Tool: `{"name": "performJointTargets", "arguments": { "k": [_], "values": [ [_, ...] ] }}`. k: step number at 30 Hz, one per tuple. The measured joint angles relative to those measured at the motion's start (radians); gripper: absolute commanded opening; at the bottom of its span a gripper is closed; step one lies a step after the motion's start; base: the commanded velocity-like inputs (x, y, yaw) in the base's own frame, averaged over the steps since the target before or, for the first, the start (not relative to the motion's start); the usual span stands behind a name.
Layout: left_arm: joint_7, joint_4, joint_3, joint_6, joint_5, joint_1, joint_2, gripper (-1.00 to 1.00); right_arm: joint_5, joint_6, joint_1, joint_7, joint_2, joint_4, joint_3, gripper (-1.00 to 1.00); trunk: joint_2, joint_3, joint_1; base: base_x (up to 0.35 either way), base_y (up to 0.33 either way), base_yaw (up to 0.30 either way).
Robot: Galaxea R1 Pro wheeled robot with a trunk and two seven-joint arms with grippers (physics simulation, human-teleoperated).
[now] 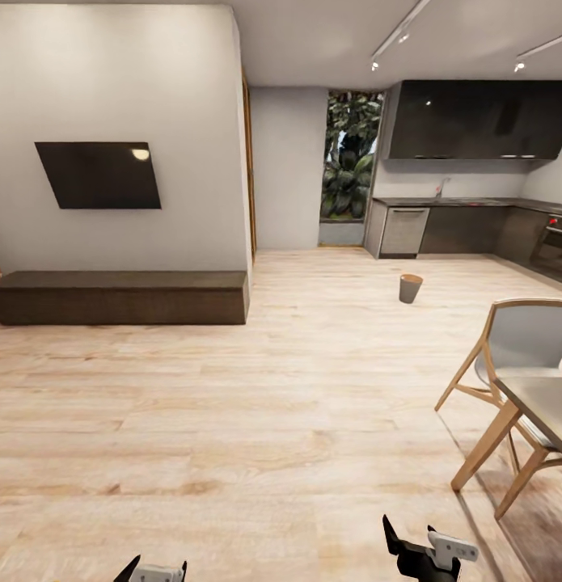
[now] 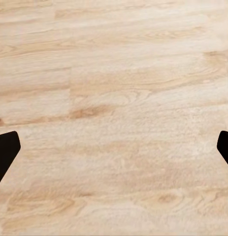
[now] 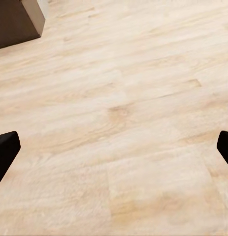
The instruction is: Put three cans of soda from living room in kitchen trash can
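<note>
Both grippers, left gripper (image 2: 114,147) and right gripper (image 3: 114,147), were spread and empty; tash can (image 1: 410,288) stood far off on the kitchen floor (image 1: 475,283), so seemingly nothing delivered yet.

Left gripper (image 1: 155,572) cut by head view's bottom edge. Dining table (image 1: 547,404), oven (image 1: 555,246) cut at right edge. Trash can (image 1: 410,288) distant, contents unreadable. Wrist views: fingertips (image 2: 5,152) clipped at frame sides.
</note>
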Motion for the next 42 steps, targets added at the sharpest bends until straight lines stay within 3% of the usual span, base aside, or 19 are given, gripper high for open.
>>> {"name": "performJointTargets", "arguments": {
  "k": [26,42],
  "values": [
    [0.005,0.000,-0.003,0.000,0.000,0.000,0.000,1.00,0.001,0.001,0.000,-0.001,0.002,0.002,0.002,1.00,0.000,-0.004,0.000,0.322,0.000,-0.034],
    [0.005,0.000,0.000,0.000,0.000,0.000,0.000,1.00,0.001,0.002,0.000,-0.001,0.002,0.004,0.002,1.00,0.000,-0.005,0.000,0.163,0.066,-0.006]
  ]
}}
